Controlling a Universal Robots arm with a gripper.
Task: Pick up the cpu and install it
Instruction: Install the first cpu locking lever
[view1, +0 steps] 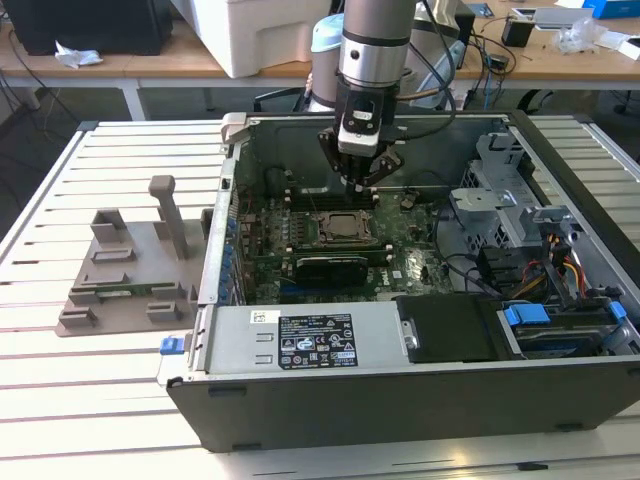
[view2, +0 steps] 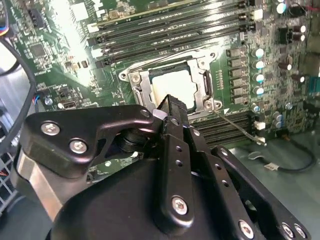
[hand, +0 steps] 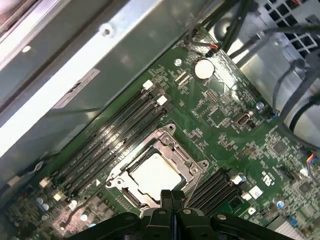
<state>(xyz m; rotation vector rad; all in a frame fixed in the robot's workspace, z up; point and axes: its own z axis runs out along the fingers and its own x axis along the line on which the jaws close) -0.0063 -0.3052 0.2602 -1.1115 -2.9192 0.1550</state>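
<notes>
Slatted white table (view1: 120, 420) carries an open case (view1: 400, 400); inside, the closed pincer (hand: 170, 195) hovers over the cpu (hand: 155, 175).

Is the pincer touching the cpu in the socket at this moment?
Apart. In the exterior view the pincer hangs above the cpu, and a strip of motherboard shows between its tips and the chip.

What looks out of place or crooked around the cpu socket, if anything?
The cpu looks flat and square in its socket. One oddity: a thin metal lever juts from the socket corner slantwise over the memory slots, not tucked along the socket. The gripper hangs shut above the cpu.
</notes>
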